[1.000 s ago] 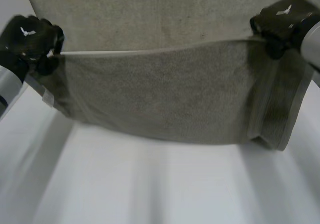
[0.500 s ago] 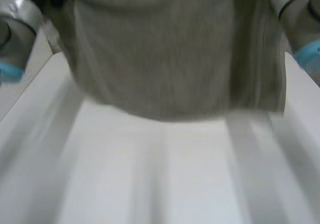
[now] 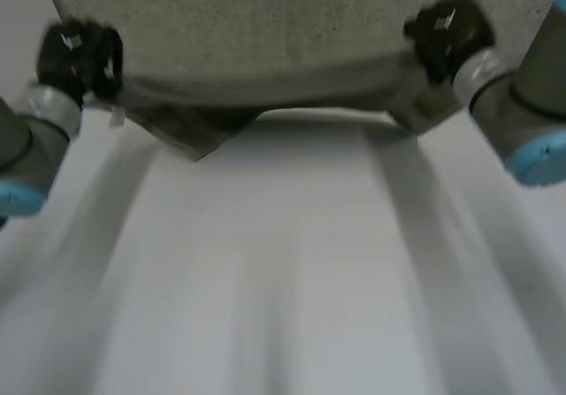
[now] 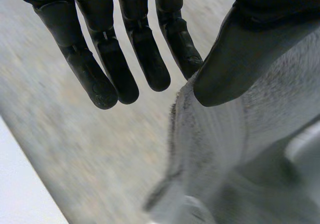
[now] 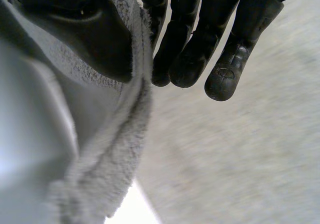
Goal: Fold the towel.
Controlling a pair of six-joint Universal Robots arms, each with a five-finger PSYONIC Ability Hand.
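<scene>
A grey-beige towel (image 3: 283, 24) hangs in the air above the far part of the white table (image 3: 283, 280), its free part swinging loose. My left hand (image 3: 80, 50) is at the held edge's left end and my right hand (image 3: 447, 28) at its right end. In the left wrist view the thumb (image 4: 235, 58) pinches the towel's edge (image 4: 225, 149) against the straight fingers (image 4: 125, 48). The right wrist view shows the same kind of grip: the thumb (image 5: 95, 33) presses the hemmed edge (image 5: 115, 149) against the fingers (image 5: 200, 38), with the rest of the towel hanging loose.
Bare white table stretches from beneath the towel toward me. Both forearms, grey with light-blue caps, come in from the sides, the left (image 3: 26, 148) and the right (image 3: 522, 121).
Both hands have carried the towel's held edge away from me, with the rest of the towel swinging from it. The hanging sag that faced me is gone, and the cloth now swings in the air at the far side.
</scene>
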